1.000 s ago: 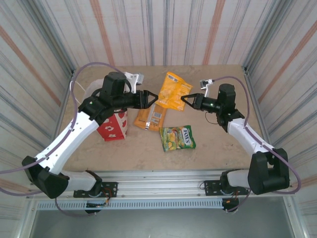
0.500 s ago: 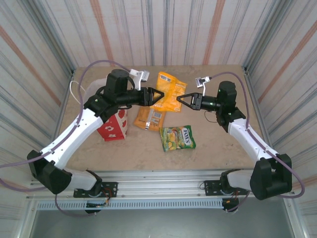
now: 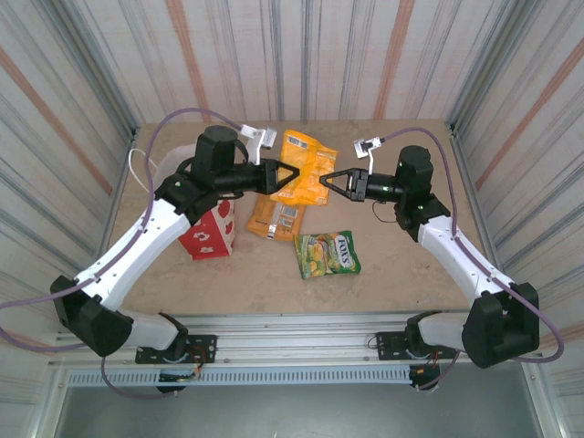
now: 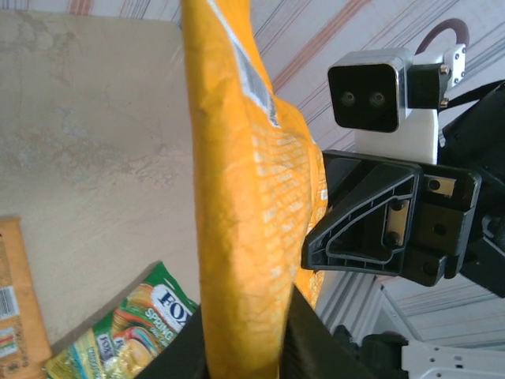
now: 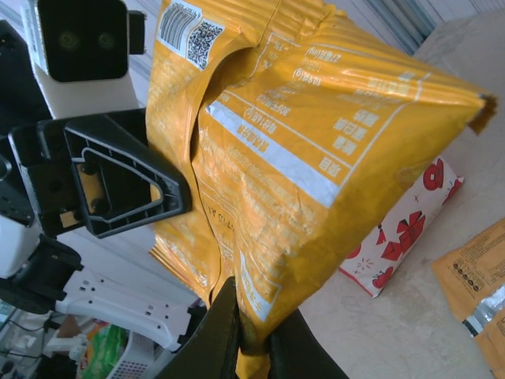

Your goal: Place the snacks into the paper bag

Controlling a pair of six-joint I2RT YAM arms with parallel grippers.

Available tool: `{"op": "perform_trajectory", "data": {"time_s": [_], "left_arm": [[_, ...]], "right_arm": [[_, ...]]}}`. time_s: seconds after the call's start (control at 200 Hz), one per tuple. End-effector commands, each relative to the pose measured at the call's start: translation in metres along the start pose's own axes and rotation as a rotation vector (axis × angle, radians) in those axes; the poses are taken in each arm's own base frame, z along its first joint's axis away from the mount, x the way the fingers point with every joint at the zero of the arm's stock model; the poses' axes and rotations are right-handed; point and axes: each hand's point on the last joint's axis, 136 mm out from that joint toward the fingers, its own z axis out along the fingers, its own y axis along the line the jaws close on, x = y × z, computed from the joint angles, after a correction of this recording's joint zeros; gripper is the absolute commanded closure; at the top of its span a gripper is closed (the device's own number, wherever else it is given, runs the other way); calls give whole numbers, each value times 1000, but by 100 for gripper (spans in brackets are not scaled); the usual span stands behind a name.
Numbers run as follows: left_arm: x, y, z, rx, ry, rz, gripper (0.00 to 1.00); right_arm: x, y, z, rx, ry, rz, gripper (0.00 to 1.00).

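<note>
Left tool (image 3: pixel 293 175) closed on the yellow packet (image 3: pixel 305 151); right tool (image 3: pixel 325 182) pinches its opposite edge.

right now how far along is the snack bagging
Done: nothing I can confirm, since the inside of the paper bag can't be seen. In hand: the yellow packet is held up off the table, pinched by both the left hand and the right hand. Left: that packet, plus the orange packet and the green packet lying on the table, need to go in.
</note>
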Motion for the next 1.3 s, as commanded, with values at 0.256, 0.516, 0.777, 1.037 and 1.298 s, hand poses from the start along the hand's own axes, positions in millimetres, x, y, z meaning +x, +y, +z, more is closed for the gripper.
{"op": "perform_trajectory", "data": {"time_s": [0.256,0.516,0.777,1.037,1.298], "left_arm": [[-34,-10,-54,-158,-86,170,96],[-71,18,-129,-528,-82,342,95],[-97,64,-194,-881,-65,377,95],[-58,119,-219,-1030,123,219,93],[-8,152,-202,-1040,315,115,90]], "right_arm": [[-11,-10,2,90,-42,-27,61],[6,-30,15,198,30,-5,60],[22,-33,30,210,103,0,60],[30,-37,34,226,138,12,60],[37,-41,36,231,158,26,61]]}}
